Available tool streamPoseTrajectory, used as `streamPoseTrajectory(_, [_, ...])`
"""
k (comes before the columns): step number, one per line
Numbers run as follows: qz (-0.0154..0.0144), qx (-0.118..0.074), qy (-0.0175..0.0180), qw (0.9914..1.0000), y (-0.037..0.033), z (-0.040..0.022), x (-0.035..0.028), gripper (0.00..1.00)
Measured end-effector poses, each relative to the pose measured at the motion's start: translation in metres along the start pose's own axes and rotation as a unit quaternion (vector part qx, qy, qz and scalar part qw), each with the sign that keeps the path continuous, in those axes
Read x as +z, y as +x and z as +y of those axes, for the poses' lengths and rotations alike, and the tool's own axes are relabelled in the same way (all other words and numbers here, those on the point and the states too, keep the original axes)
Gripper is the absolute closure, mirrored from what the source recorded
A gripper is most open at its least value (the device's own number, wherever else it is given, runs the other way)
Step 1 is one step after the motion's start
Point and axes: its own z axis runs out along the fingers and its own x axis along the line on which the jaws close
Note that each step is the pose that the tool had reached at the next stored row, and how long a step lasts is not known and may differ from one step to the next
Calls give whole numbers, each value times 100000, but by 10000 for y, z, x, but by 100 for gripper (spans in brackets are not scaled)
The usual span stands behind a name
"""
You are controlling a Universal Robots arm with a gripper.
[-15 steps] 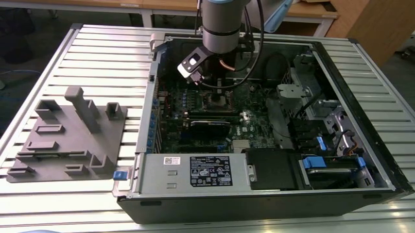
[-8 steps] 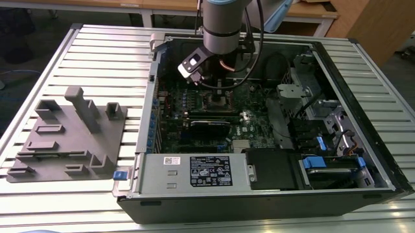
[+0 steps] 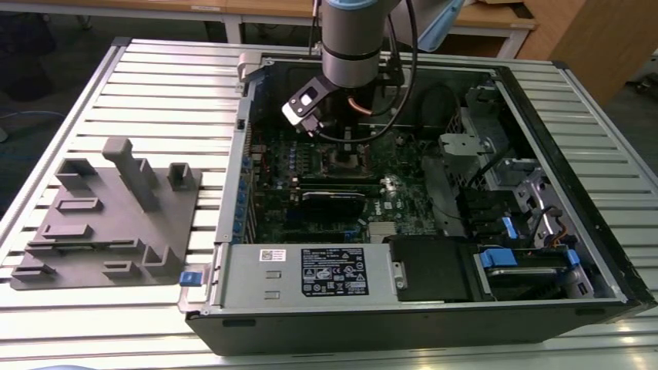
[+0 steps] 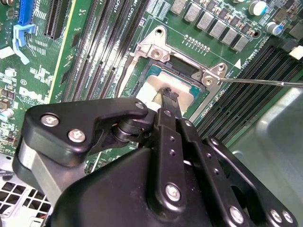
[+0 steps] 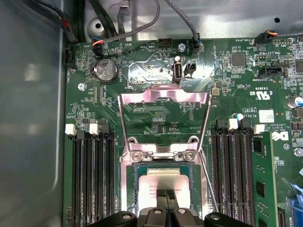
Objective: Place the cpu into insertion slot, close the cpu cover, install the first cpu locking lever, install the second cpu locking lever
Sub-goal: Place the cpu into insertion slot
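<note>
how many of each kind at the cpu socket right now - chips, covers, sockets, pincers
cpu: 1
cpu cover: 1
insertion slot: 1
pincer: 1
total: 4

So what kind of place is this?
Probably a robotics lab or workshop: a robot arm reaches into an open computer case on a slotted metal table, with a grey fixture plate beside it and wooden desks behind.

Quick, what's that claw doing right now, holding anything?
Gripper: low over the cpu in the insertion slot; closed, holding nothing.
</note>
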Motion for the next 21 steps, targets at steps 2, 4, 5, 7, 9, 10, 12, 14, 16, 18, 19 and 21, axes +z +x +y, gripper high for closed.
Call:
streamPoseTrajectory(2, [2, -2, -7, 100000, 0, 0, 1, 89])
streamPoseTrajectory(4, [27, 0, -21, 100000, 1, 1, 4, 89])
streamPoseTrajectory(5, [24, -1, -18, 100000, 1, 0, 4, 89])
streamPoseTrajectory(7, [-1, -1, -4, 100000, 0, -1, 11, 89])
streamPoseTrajectory(9, [1, -3, -6, 100000, 0, -1, 12, 89])
streamPoseTrajectory(10, [13, 0, -16, 100000, 1, 0, 14, 89])
streamPoseTrajectory(12, [26, 1, -23, 100000, 1, 0, 15, 89])
streamPoseTrajectory(14, [23, 1, -18, 100000, 1, 0, 15, 89])
streamPoseTrajectory(16, [23, 0, -18, 100000, 1, -1, 16, 89])
streamPoseTrajectory(18, [29, 1, -21, 100000, 1, -1, 16, 89])
streamPoseTrajectory(19, [37, 1, -21, 100000, 1, -1, 17, 89])
streamPoseTrajectory(21, [34, 2, -11, 100000, 0, -1, 21, 89])
